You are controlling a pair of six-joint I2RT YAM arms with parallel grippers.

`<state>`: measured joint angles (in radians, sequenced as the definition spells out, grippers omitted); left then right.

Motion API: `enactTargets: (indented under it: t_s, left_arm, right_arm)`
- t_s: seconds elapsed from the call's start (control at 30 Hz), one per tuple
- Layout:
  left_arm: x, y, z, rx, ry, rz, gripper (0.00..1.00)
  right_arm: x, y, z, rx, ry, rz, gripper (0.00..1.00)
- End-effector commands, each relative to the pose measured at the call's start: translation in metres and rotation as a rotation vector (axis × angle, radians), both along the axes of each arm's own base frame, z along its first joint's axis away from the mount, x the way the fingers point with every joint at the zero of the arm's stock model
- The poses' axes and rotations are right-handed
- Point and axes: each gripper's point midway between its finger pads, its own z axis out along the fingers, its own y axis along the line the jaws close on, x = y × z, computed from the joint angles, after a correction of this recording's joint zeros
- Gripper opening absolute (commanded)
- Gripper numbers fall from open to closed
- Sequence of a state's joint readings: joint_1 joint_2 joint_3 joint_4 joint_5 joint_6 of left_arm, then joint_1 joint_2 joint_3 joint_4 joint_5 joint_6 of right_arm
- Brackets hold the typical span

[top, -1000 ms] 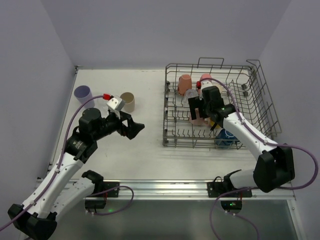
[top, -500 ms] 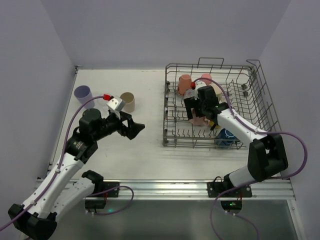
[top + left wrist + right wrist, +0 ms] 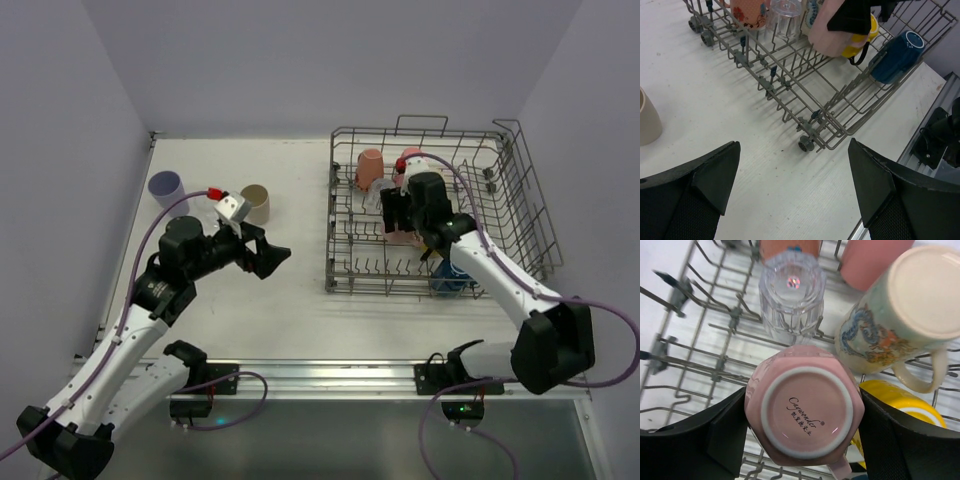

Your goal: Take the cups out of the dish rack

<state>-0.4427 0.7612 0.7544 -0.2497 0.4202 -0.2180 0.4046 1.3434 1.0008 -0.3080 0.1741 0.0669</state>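
Nearest us, the left gripper hangs over the bare table with its fingers spread wide and nothing between them. We see no shift in that arm from half a second ago. At the dish rack's near right corner a dark blue cup lies on its side, with a yellow cup just past it. The right gripper is clamped on a pink cup, base up, inside the rack. It has moved a little to the right, and the arm's elbow has swung outward. We cannot tell if the cup clears the tines. Behind it sit a glass tumbler and a patterned cream mug, then a salmon cup. A beige cup and a lavender cup stand unmoved on the far left of the table.
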Motion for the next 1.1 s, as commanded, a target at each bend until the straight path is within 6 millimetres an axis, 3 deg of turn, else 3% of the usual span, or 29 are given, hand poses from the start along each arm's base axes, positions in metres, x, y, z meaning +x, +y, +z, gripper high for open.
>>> enactTargets:
  t_s: [0.0, 0.13, 0.17, 0.23, 0.33, 0.37, 0.4, 0.43, 0.47, 0.5, 0.53, 0.57, 0.77, 1.07]
  left_arm:
    - [-0.002, -0.008, 0.019, -0.058, -0.034, -0.044, 0.96]
    - [-0.011, -0.018, 0.033, -0.12, -0.022, -0.104, 0.94]
    - [-0.012, -0.021, 0.04, -0.148, -0.035, -0.117, 0.93]
    - [-0.019, -0.029, 0.047, -0.216, 0.007, -0.158, 0.91]
    - [-0.026, -0.04, 0.064, -0.348, 0.038, -0.216, 0.81]
    - [-0.027, -0.042, 0.078, -0.401, 0.004, -0.237, 0.79]
    - [-0.03, -0.045, 0.076, -0.46, 0.069, -0.247, 0.78]
    - [-0.033, -0.048, 0.076, -0.49, 0.089, -0.268, 0.76]
    - [-0.035, -0.049, 0.091, -0.54, 0.048, -0.295, 0.76]
    - [-0.036, -0.052, 0.086, -0.588, 0.12, -0.304, 0.75]
    - [-0.038, -0.054, 0.089, -0.611, 0.126, -0.328, 0.74]
    - [-0.041, -0.055, 0.098, -0.644, 0.105, -0.35, 0.73]
    - [-0.04, -0.066, 0.099, -0.717, 0.175, -0.36, 0.68]
    - [-0.04, -0.082, 0.095, -0.738, 0.22, -0.394, 0.64]
  right_arm:
    - [0.006, 0.0, 0.089, 0.149, -0.252, -0.053, 0.26]
    - [-0.012, 0.006, 0.126, 0.298, -0.325, -0.052, 0.22]
    - [-0.019, 0.008, 0.143, 0.384, -0.36, -0.065, 0.22]
    - [-0.029, 0.014, 0.152, 0.481, -0.369, -0.059, 0.22]
    - [-0.051, 0.038, 0.178, 0.731, -0.389, 0.026, 0.22]
    - [-0.06, 0.049, 0.196, 0.818, -0.418, 0.097, 0.22]
    - [-0.07, 0.055, 0.207, 0.925, -0.403, 0.116, 0.22]
    - [-0.076, 0.062, 0.204, 0.975, -0.386, 0.15, 0.22]
    - [-0.083, 0.068, 0.221, 1.046, -0.419, 0.208, 0.22]
    - [-0.093, 0.076, 0.226, 1.129, -0.37, 0.248, 0.22]
    - [-0.098, 0.081, 0.224, 1.163, -0.353, 0.274, 0.22]
    - [-0.105, 0.087, 0.235, 1.221, -0.354, 0.314, 0.22]
    - [-0.128, 0.114, 0.241, 1.311, -0.299, 0.43, 0.22]
    - [-0.134, 0.153, 0.217, 1.367, -0.139, 0.528, 0.23]
